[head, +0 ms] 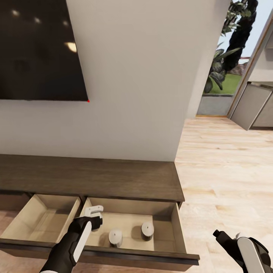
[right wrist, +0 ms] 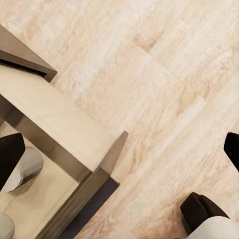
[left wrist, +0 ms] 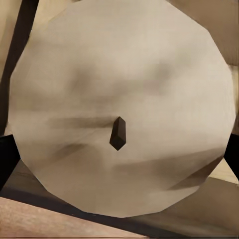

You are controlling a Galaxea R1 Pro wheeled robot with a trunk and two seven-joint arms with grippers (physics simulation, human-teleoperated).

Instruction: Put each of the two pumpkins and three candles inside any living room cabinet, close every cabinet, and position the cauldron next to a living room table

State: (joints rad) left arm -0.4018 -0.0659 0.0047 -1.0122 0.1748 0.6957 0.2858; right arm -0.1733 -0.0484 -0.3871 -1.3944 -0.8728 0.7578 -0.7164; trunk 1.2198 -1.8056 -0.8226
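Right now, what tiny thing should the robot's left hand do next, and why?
Probably open the left gripper and let go. Its wrist view shows a candle close up between the fingers, with the wick facing the camera, and the head view shows the gripper down inside the open drawer beside two other candles. How high it hangs is unclear.

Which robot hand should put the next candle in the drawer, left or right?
Left. The left hand is already over the open drawer and its wrist view is looking straight down on a candle close up. The right hand is out over the floor, beside the drawer, with nothing seen in it.
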